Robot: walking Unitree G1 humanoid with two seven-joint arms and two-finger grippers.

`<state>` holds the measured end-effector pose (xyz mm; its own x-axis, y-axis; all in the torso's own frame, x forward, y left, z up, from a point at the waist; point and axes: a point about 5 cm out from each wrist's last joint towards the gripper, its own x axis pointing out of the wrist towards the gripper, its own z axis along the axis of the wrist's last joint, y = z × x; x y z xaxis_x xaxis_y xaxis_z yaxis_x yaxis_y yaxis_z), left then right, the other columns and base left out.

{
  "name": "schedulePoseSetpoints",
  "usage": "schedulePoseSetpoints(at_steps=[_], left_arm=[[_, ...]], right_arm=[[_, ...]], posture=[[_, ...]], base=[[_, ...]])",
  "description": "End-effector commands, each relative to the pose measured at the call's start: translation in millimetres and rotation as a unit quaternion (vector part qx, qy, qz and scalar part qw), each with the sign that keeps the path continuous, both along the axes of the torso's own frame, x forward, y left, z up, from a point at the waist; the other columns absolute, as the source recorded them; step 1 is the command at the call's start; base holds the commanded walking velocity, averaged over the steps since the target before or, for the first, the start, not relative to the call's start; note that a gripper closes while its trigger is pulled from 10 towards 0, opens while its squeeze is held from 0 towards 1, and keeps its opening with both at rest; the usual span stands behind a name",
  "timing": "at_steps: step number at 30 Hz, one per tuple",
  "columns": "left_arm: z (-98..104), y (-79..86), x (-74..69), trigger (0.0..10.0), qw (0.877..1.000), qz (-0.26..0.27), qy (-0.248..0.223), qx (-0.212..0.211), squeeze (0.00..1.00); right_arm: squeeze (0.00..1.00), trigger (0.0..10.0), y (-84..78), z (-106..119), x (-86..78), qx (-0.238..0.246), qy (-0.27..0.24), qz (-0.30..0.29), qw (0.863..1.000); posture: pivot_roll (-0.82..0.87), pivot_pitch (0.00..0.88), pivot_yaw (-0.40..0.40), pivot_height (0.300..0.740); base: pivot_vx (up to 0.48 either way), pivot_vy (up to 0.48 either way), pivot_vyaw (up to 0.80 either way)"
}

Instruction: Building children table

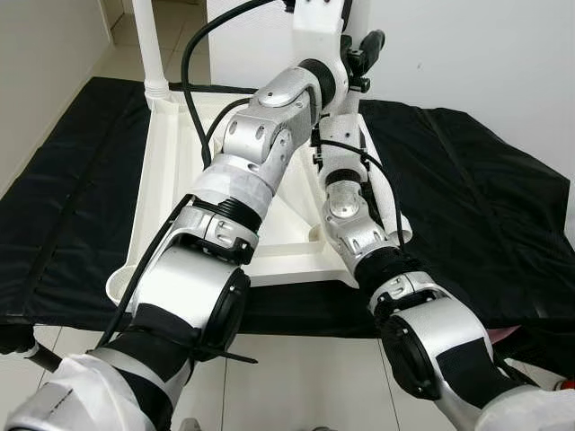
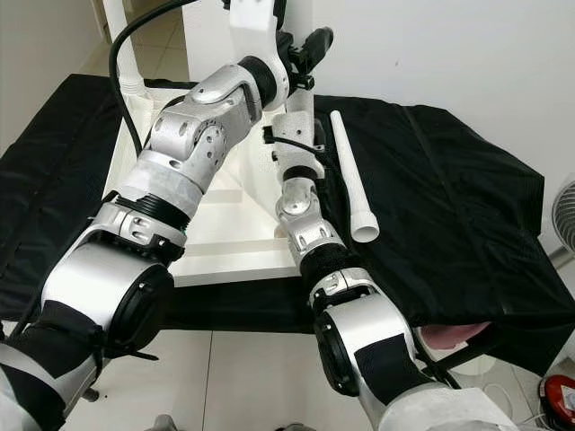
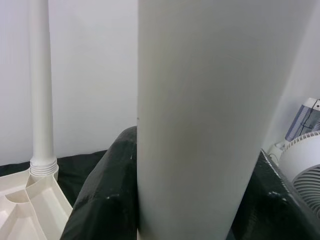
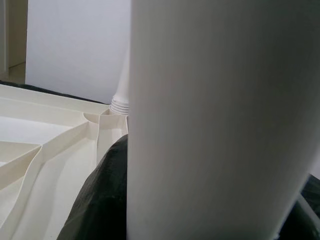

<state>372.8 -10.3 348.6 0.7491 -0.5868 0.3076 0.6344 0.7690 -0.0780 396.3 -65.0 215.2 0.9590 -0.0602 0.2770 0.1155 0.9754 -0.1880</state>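
Note:
The white children's table top [image 1: 171, 162] lies upside down on a black cloth. One white leg [image 1: 146, 40] stands screwed into its far left corner. Both my arms reach to the far right corner, where a second white leg [image 2: 301, 94] stands upright. My left gripper [image 1: 319, 22] holds it high up, and my right gripper [image 1: 367, 49] is shut on it lower down. This leg [image 3: 200, 120] stands very close in both wrist views [image 4: 210, 120] and has black fingers showing on both sides. A third leg [image 2: 350, 171] lies loose on the cloth to the right.
The black cloth [image 1: 467, 197] covers a low platform that ends at the near edge, with tiled floor in front. A white wall stands behind. A fan [image 2: 564, 215] stands at the far right, and a red object [image 2: 559, 395] lies on the floor there.

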Motion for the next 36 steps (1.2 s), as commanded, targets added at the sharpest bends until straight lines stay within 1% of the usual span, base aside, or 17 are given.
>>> schedulePoseSetpoints(at_steps=[1,7,8,9,10,11,12,22,23,25,27,28,30,31,32,34,36], left_arm=[[15,-11.5,-8.0,10.0,0.999,-0.019,-0.033,0.001,0.0],[17,-15.1,-11.2,10.0,0.999,-0.022,-0.046,0.005,0.0],[18,-15.9,-12.7,10.0,0.998,-0.022,-0.057,0.006,0.0],[19,-16.6,-13.8,10.0,0.998,-0.023,-0.066,0.009,0.0],[20,-16.9,-14.5,10.0,0.997,-0.023,-0.071,0.011,0.0],[19,-18.3,-15.5,10.0,0.997,-0.034,-0.068,0.006,0.77],[19,-19.3,-16.4,10.0,0.997,-0.044,-0.065,0.0,1.0],[19,-18.3,-21.0,10.0,0.994,-0.087,-0.049,-0.032,0.98],[19,-16.4,-21.7,10.0,0.993,-0.096,-0.045,-0.042,0.0],[17,-12.6,-21.7,10.0,0.993,-0.102,-0.041,-0.05,0.0],[12,1.4,-18.8,10.0,0.991,-0.105,-0.018,-0.085,0.0],[12,1.4,-18.8,10.0,0.991,-0.105,-0.018,-0.085,0.0],[10,8.5,-17.3,10.0,0.99,-0.102,-0.012,-0.098,0.0],[7,18.1,-14.9,10.0,0.989,-0.095,-0.005,-0.112,0.0],[7,18.1,-14.9,10.0,0.989,-0.095,-0.005,-0.112,0.0],[-3,39.7,-11.8,10.0,0.987,-0.079,0.007,-0.143,0.0],[-17,50.6,-12.4,10.0,0.988,-0.069,0.009,-0.135,0.0]], right_arm=[[0.0,0.0,2.2,-5,0.6,0.011,0.018,0.0,1.0],[0.0,0.0,-1.8,-5,2.1,0.029,0.023,-0.009,0.999],[0.0,9.1,-2.4,-5,2.4,0.031,0.023,-0.01,0.999],[0.0,10.0,-2.5,-4,2.7,0.032,0.022,-0.01,0.999],[0.0,10.0,-2.4,-3,2.8,0.032,0.022,-0.01,0.999],[0.0,10.0,-1.5,-2,2.9,0.034,0.02,-0.007,0.999],[0.0,10.0,-0.9,-2,2.9,0.035,0.019,-0.005,0.999],[0.0,10.0,-5.5,-3,4.8,0.075,0.033,-0.005,0.997],[0.0,10.0,-7.1,-3,5.1,0.081,0.034,-0.006,0.996],[0.0,10.0,-9.2,-2,5.7,0.089,0.035,-0.007,0.995],[0.0,10.0,-18.6,-2,7.5,0.108,0.038,-0.014,0.993],[0.0,10.0,-18.6,-2,7.5,0.108,0.038,-0.014,0.993],[0.0,10.0,-23.3,-2,8.3,0.115,0.04,-0.019,0.992],[0.0,10.0,-29.1,-2,9.0,0.124,0.041,-0.018,0.991],[0.0,10.0,-29.1,-2,9.0,0.124,0.041,-0.018,0.991],[0.0,10.0,-42.3,-2,8.8,0.127,0.029,-0.02,0.991],[0.0,10.0,-49.6,-3,7.8,0.136,0.023,-0.017,0.99]], posture=[[-0.04,0.0,-0.075,0.74],[-0.05,0.0,-0.075,0.74],[-0.05,0.0,-0.075,0.74],[-0.05,0.0,-0.074,0.74],[-0.05,0.0,-0.074,0.74],[-0.05,0.0,-0.074,0.74],[-0.05,0.0,-0.074,0.74],[-0.05,0.0,-0.071,0.74],[-0.04,0.0,-0.069,0.74],[-0.04,0.0,-0.066,0.74],[-0.03,0.0,-0.064,0.74],[-0.03,0.0,-0.064,0.74],[-0.03,0.0,-0.063,0.74],[-0.03,0.0,-0.059,0.74],[-0.03,0.0,-0.059,0.74],[-0.03,0.0,-0.058,0.74],[-0.03,0.0,-0.059,0.74]], base=[[0.0,0.0,0.0],[0.0,0.0,0.0],[0.0,0.0,0.0],[0.0,0.0,0.0],[0.0,0.0,0.0],[0.0,0.0,0.0],[0.0,0.0,0.0],[0.0,0.0,0.0],[0.0,0.0,0.0],[0.0,0.0,0.0],[0.0,0.0,0.0],[0.0,0.0,0.0],[0.0,0.0,0.0],[0.0,0.0,0.0],[0.0,0.0,0.0],[0.0,0.0,0.0],[0.0,0.0,0.0]])
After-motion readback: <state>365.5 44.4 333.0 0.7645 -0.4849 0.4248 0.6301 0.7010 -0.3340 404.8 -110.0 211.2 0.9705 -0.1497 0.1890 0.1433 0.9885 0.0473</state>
